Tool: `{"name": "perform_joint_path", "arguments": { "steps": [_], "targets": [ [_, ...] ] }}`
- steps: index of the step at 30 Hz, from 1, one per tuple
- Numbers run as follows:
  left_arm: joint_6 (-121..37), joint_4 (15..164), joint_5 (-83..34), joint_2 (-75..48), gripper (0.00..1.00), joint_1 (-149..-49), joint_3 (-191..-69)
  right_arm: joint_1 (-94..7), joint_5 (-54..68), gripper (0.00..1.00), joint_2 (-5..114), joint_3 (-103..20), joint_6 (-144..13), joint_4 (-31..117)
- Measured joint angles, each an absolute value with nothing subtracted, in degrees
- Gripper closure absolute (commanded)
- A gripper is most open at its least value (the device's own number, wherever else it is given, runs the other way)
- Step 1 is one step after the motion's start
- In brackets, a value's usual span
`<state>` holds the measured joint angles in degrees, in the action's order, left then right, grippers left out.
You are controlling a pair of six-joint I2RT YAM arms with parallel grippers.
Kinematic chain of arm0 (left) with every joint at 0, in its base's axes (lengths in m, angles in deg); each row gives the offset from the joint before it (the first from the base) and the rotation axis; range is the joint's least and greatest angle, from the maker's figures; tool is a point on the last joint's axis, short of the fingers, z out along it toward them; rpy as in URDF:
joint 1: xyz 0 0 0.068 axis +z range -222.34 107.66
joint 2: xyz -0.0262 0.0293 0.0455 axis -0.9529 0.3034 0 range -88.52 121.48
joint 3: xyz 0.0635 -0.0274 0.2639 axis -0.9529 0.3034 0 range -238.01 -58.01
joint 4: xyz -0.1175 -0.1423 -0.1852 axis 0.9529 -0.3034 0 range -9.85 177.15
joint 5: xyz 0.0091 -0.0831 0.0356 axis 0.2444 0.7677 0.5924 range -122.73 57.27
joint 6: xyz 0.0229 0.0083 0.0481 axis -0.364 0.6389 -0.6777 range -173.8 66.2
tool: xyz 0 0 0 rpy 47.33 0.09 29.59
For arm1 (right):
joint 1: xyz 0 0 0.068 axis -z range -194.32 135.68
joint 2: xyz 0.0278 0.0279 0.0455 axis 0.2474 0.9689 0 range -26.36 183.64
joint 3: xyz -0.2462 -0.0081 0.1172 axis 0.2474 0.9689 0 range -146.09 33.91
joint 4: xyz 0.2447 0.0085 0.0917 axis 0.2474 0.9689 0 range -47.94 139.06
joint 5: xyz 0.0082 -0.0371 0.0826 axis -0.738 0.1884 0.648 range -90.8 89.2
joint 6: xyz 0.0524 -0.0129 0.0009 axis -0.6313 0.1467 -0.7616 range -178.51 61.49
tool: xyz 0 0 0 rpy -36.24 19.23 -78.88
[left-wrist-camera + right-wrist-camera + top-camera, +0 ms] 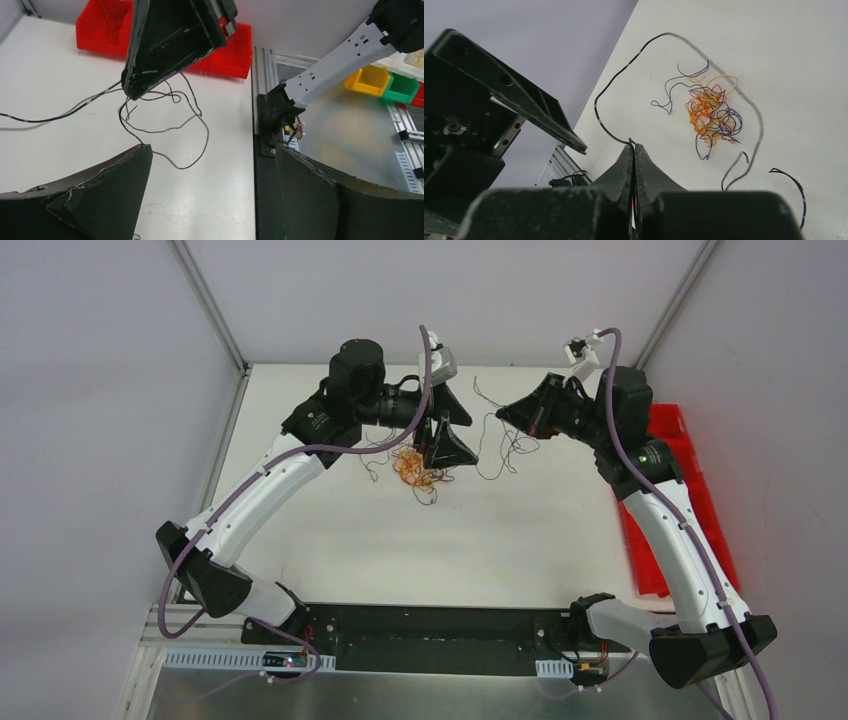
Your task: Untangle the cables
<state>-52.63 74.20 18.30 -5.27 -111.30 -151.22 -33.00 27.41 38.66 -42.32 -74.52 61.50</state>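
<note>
At bench [300,540] centre: one tangled ball of orange, yellow, red and purple cables [711,112].
Loose strands [786,173]: at least three dark ones lying around the ball.
Right pincer [633,150]: pressed together, pinching one long dark strand [596,105].
Left pincer [210,150]: spread wide, holding nothing, near the ball.

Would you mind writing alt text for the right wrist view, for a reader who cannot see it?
The right gripper has its fingers shut on a thin black wire that loops out across the white table. Beyond it lies a tangled ball of orange, yellow, red and purple wires.
</note>
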Motion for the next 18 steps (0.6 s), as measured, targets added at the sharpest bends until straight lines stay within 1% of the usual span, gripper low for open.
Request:
{"name": "perform_joint_path", "arguments": {
  "steps": [3, 7, 10, 15, 18],
  "targets": [
    [-51.2, 74.4, 15.7, -5.8, 0.02, -111.4, -148.6, -33.0, 28.2, 1.0, 38.7, -42.3, -74.5, 61.6],
    [-53.1, 74.9, 4.6, -6.4, 0.01, -111.3, -147.8, -33.0, 29.6, 1.0, 38.7, -42.3, -74.4, 61.7],
    [-56.6, 76.5, -1.3, -7.1, 0.01, -110.9, -147.9, -33.1, 30.6, 1.0, 38.7, -42.3, -74.2, 61.8],
    [-63.6, 77.3, -1.6, -7.0, 0.01, -110.5, -149.8, -34.1, 32.0, 1.0, 38.7, -42.3, -74.0, 62.0],
    [-64.5, 77.3, 0.3, -5.1, 0.01, -110.5, -152.8, -35.0, 32.7, 1.0, 38.7, -42.3, -73.8, 62.0]
  ]
}}
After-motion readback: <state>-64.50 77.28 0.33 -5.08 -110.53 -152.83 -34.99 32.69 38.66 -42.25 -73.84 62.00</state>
